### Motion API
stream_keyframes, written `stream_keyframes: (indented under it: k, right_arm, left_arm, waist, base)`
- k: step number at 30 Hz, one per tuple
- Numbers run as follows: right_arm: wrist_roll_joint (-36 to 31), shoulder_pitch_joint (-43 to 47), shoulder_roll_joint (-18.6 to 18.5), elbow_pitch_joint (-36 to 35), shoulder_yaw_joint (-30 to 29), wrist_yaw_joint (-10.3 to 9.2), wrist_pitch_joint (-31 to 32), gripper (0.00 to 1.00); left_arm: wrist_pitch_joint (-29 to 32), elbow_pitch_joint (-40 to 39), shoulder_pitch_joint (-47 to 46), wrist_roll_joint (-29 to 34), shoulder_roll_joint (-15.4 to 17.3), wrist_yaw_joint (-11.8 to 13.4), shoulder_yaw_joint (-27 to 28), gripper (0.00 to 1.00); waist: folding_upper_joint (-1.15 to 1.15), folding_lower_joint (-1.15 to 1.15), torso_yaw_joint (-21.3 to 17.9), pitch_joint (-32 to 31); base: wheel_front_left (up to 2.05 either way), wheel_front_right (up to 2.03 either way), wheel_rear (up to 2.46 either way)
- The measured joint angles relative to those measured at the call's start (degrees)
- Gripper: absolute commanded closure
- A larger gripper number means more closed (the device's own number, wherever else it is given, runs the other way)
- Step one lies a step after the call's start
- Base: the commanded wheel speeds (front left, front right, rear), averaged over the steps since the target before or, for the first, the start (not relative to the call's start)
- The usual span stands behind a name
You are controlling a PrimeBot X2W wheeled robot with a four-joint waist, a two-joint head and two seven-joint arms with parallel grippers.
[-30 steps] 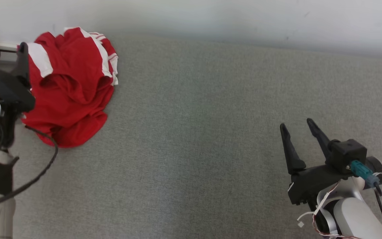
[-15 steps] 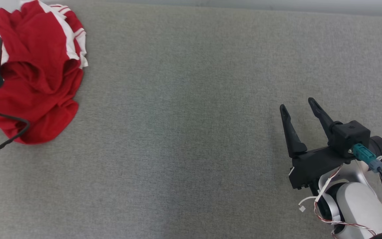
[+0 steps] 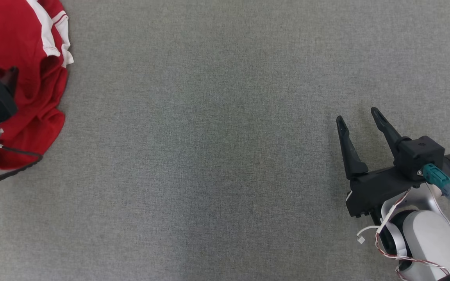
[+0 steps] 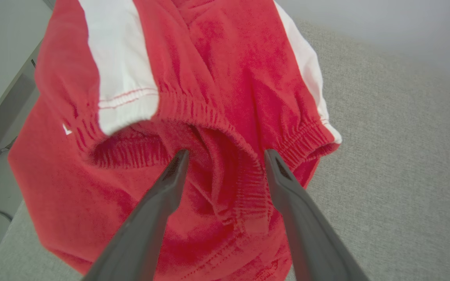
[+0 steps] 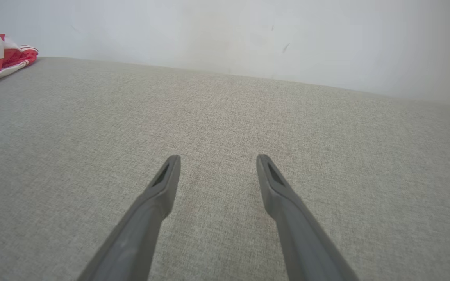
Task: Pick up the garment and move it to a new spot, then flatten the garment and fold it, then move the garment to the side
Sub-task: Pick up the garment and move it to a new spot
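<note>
Left claw (image 4: 227, 153), fingers (image 4: 158, 207) wide apart, over crumpled red-and-white garment (image 4: 225, 66) on grey fabric surface (image 4: 397, 164)

Red garment (image 4: 217, 70) with white stripes; grey fabric surface (image 3: 217, 156); black gripper (image 3: 359, 123).

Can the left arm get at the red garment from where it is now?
Probably yes. The left gripper is open, its fingers pointing straight at the crumpled garment, a gathered fold between the tips, nothing in between. Contact can't be judged.
</note>
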Motion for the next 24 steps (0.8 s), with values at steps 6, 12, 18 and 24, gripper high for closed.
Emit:
stream_keyframes:
  k: [6, 12, 18, 24]
  right_arm:
    - [-0.4, -1.0, 0.0, -0.2, 0.1, -0.09, 0.3, 0.0]
    - [-0.4, -1.0, 0.0, 0.0, 0.0, -0.19, 0.7, 0.0]
    - [-0.4, -1.0, 0.1, 1.0, 0.0, -0.24, 0.7, 0.0]
    - [-0.2, -1.3, 1.3, 3.3, 0.0, -0.24, -0.1, 0.0]
  left_arm:
    - [-0.8, 2.0, -1.2, 1.1, 0.1, -0.4, -1.3, 1.0]
    - [-2.0, 3.8, -2.1, 1.2, 0.1, -0.4, -2.2, 1.0]
    - [-3.9, 4.9, -3.5, 2.0, -0.2, -0.4, -2.9, 1.0]
    - [-7.4, 4.8, -6.5, 0.5, -1.3, -0.5, -2.1, 1.0]
  waist:
    - [0.0, 0.0, 0.0, 0.9]
    - [-0.01, 0.0, 0.2, 1.0]
    - [-0.01, -0.01, 0.4, 0.1]
    - [-0.01, -0.01, 0.4, -1.7]
  base:
    - [0.0, 0.0, 0.0]
    - [0.0, 0.0, 0.0]
    - [0.0, 0.0, 0.0]
    - [0.0, 0.0, 0.0]
